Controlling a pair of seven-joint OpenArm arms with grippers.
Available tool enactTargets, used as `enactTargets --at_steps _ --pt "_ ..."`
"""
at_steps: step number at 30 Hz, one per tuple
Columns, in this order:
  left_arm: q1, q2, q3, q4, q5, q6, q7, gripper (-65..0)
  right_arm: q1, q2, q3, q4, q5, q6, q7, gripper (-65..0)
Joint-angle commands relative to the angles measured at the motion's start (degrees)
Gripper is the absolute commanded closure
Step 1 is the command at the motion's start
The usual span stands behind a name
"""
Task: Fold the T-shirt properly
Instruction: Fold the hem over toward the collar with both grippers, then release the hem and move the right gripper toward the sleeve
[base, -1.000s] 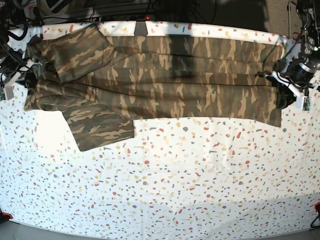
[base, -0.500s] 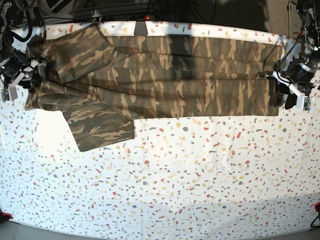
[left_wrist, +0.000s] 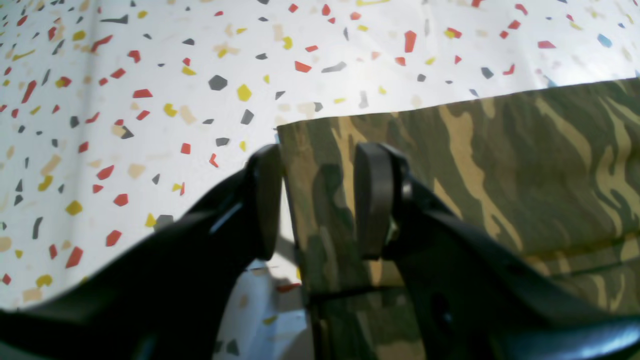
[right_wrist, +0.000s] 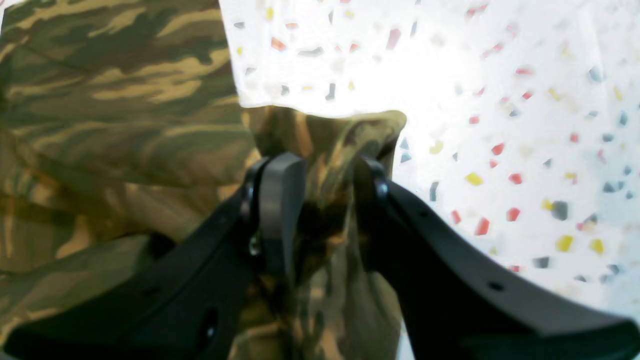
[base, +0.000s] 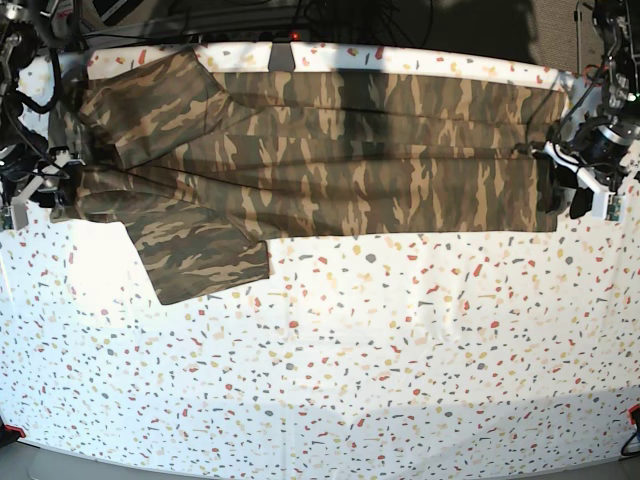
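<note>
The speckled table (base: 400, 350) fills the base view. The T-shirt (base: 330, 160) stretches across its upper half (one sleeve lower left). Left gripper (left_wrist: 315, 200) straddles the shirt's corner, jaws parted, gripping nothing. Right gripper (right_wrist: 325, 210) stands parted around bunched cloth.

This looks like a robot test room — a lab, not a home. A big table (base: 400, 340) with a white cover full of little red, yellow and grey specks fills most of the view. Behind the table's far edge it is dark, with black cables (base: 250, 20) hanging in a tangle. Black robot parts (base: 600, 140) stand at the table's ends.
</note>
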Motion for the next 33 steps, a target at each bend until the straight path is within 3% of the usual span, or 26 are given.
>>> enactTargets --at_steps 1,10,18,23,27,33 --pt "-0.48 -0.92 -0.48 1.09 -0.48 0.17 -1.31 -23.7 1.42 1.29 0.33 -1.22 0.42 0.25 2.19 -21.1" --pt "-0.46 -0.92 -0.48 1.09 -0.48 0.17 -1.25 -23.7 14.10 5.20 -2.49 -22.01 0.13 0.25 4.04 -21.1" --pt "-0.46 -0.92 -0.48 1.09 -0.48 0.17 -0.79 -23.7 22.38 6.19 -16.06 -33.90 -11.10 0.25 6.05 -21.1" --pt "-0.46 -0.92 -0.48 1.09 -0.46 0.17 0.59 -23.7 23.93 7.08 -17.88 -34.27 -13.03 0.25 6.14 -21.1" --pt "-0.46 -0.94 -0.48 1.09 -0.46 0.17 1.29 -23.7 25.27 10.95 -17.88 -34.25 -8.07 0.25 4.04 -21.1" --pt "-0.46 -0.90 -0.48 1.09 -1.16 0.37 1.31 -23.7 25.90 17.35 -17.88 -34.27 7.74 0.25 2.91 -21.1"
